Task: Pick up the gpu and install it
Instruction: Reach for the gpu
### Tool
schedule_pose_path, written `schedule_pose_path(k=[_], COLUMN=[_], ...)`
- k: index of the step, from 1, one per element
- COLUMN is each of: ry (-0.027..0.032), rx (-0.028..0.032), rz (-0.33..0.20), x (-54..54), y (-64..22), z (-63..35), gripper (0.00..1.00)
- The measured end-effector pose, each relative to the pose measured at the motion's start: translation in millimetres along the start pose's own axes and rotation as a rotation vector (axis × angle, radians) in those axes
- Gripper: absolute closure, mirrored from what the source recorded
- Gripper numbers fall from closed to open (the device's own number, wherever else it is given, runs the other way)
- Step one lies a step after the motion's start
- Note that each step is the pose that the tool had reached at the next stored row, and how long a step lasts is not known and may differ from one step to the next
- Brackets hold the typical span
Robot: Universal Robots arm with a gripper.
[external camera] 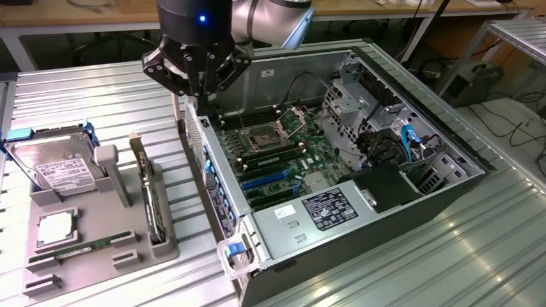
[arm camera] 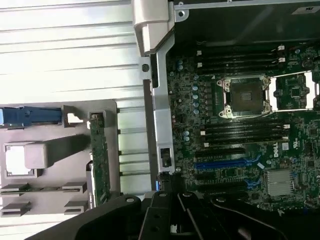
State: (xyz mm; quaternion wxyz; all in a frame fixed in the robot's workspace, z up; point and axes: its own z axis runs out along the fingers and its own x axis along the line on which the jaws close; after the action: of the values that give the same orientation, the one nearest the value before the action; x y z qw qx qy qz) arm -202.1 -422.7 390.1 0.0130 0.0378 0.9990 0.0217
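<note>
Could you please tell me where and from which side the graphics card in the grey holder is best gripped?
Take the graphics card by its bare top edge, about mid-length, coming straight down from above. It stands upright on its long edge in a slot of the grey holder, so only the top is free; squeezing across its thin width should hold.

An open computer case (external camera: 384, 240) lies on the ribbed metal table (external camera: 85, 89). Beside it, a grey holder tray (external camera: 98, 217) carries a hard drive (external camera: 55, 169) and a memory stick (external camera: 85, 245).
</note>
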Motion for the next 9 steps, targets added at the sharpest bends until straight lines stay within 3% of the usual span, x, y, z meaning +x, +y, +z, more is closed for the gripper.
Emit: schedule_pose_path(k=[6, 9], ry=[-0.0001, 0.0], rx=[0.0, 0.0008], rz=[0.0, 0.0], x=[35.7, 46.2], y=[-12.3, -16.3], z=[1.7, 3.7], gripper=[0.89, 0.89])
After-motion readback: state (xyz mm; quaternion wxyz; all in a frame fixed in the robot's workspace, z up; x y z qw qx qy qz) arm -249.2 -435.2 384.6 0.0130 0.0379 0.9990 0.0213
